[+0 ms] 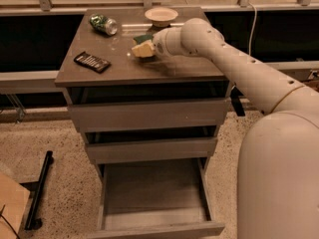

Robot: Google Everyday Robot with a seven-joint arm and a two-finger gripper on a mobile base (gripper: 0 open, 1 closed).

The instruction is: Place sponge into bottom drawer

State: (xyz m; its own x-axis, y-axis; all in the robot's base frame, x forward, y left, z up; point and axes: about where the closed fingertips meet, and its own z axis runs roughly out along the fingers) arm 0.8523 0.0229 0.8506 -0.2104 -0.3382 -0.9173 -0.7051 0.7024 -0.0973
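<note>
The sponge (141, 49), yellow foam with a dark green top, is tilted just above the cabinet top (174, 69), near its back middle. My gripper (149, 46) reaches in from the right at the end of the white arm and is closing on the sponge. The bottom drawer (149, 188) is pulled open below, and its flat grey floor is bare. The two upper drawers stand slightly ajar.
A crushed green can (103, 24) lies at the back left of the top, a dark-wrapped chocolate bar at the front left, and a pale bowl (161, 16) at the back. A black bar (39, 190) and cardboard (10, 208) lie on the floor at left.
</note>
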